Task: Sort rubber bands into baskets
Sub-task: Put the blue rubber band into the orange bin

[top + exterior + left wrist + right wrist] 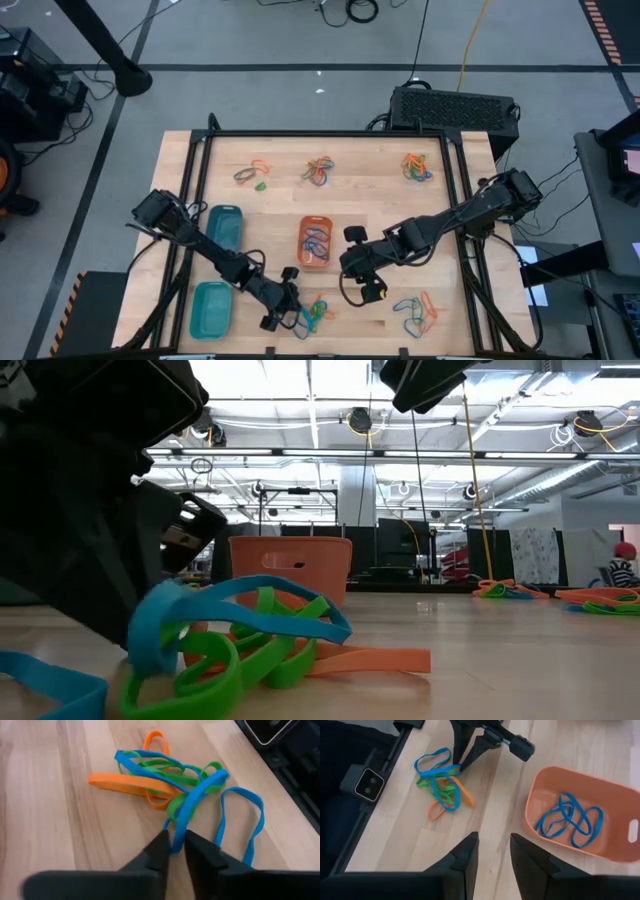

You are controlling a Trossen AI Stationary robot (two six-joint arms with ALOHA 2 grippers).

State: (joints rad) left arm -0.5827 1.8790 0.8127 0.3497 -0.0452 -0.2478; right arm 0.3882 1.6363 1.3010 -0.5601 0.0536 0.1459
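Left hand [176, 851] pinching blue band [192, 805] from tangle at table front; right hand [493, 851] w/ fingers apart, hovering beside orange basket [540, 790]

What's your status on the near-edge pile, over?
Left gripper pinching a blue band in the tangled pile. Right gripper empty, hovering beside the orange basket, blue bands inside. Nothing blocking.

Pale wooden slatted table top [370, 195], framed by a thin black metal rail [330, 134]. Beyond its far edge, a black ribbed box [452, 108] on the grey floor [260, 95], with a yellow cable [474, 40] and black cables [350, 10] nearby. In the low view, ceiling lights [360, 420] and a person in a red cap [622, 565] at far right.
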